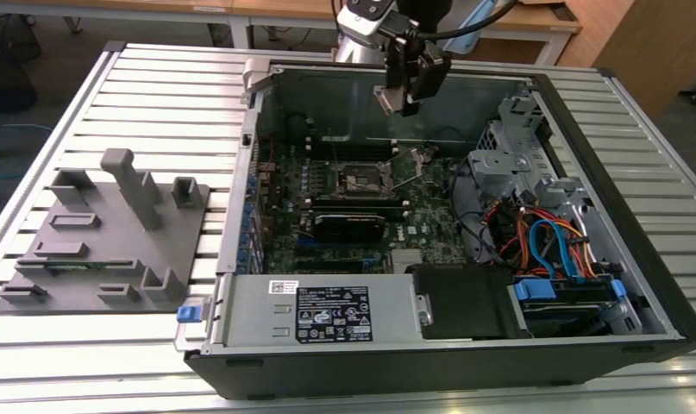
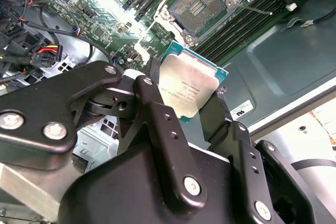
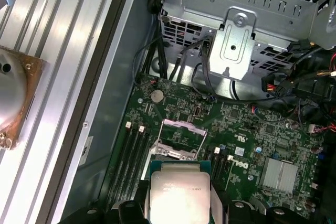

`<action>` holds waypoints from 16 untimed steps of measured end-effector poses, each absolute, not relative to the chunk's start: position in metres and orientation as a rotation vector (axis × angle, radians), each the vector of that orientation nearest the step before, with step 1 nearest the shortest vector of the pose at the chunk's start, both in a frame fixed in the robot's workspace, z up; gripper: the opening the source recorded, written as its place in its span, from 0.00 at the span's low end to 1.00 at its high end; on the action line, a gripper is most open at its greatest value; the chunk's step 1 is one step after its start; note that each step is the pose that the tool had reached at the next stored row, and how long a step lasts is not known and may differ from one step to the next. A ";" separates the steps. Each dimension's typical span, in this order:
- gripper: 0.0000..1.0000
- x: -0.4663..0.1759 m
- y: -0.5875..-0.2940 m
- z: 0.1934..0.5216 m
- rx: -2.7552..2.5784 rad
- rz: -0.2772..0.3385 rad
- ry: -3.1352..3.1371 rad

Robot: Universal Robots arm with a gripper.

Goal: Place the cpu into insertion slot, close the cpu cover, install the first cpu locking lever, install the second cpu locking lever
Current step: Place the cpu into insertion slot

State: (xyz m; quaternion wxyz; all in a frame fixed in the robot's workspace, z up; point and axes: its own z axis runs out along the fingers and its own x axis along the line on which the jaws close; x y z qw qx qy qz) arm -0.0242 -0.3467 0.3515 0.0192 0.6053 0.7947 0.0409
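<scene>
The cpu [image 2: 189, 88] sits clamped in the end effector [image 2: 185, 103].

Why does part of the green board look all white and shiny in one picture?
In the second wrist view, glare washes out a patch of the circuit board near the insertion slot; the cpu between the fingers gleams too. In the first wrist view the board looks evenly lit.
</scene>
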 end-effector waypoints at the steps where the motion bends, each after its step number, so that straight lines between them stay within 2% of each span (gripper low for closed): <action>1: 0.54 -0.024 -0.347 0.352 1.880 0.127 2.465; 16: 0.54 -0.024 -0.347 0.352 1.936 0.125 2.420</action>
